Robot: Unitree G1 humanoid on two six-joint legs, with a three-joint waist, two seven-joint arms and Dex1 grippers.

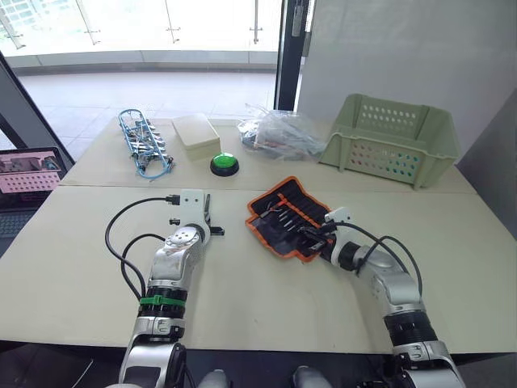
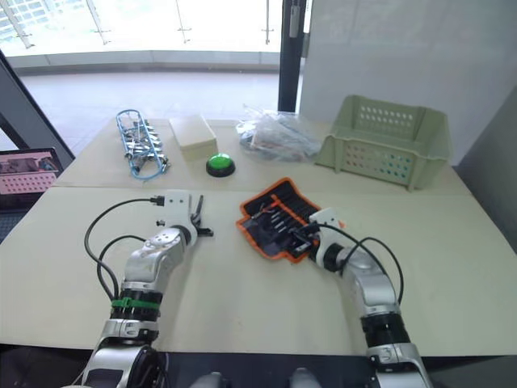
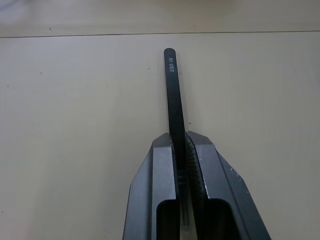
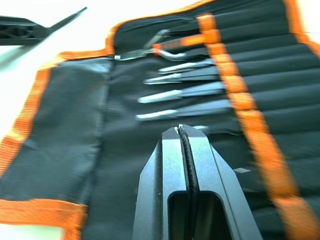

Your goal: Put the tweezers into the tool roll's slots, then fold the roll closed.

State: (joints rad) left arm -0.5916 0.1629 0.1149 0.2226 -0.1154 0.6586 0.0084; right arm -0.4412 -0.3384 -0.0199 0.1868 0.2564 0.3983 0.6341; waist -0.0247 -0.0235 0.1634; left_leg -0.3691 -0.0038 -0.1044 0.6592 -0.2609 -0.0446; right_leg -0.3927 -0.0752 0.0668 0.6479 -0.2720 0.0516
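The left end effector (image 3: 182, 145) is clamped on one black tweezer (image 3: 172, 90) marked "ESD-10", which juts out past its fingertips above the bare worktop (image 1: 81, 267), well apart from the tool roll. The right end effector (image 4: 180, 131) has its two fingers pressed together with nothing between them, and it rests on the open tool roll (image 1: 287, 217) at that roll's near right edge. The roll lies flat and unfolded on the worktop, a single black fabric pouch with orange edging, its row of slots (image 4: 260, 80) running under an orange band. Four tweezers (image 4: 185, 92) sit in neighbouring slots, silver tips pointing out side by side, and beside them lies an orange-handled tool (image 4: 172, 46). At the far side of the worktop stand one green perforated basket (image 1: 393, 137), whose contents I cannot tell, one clear plastic bag (image 1: 279, 131), one green push button (image 1: 224, 163), one pale box (image 1: 195, 134) and one blue wire bundle (image 1: 144, 144).
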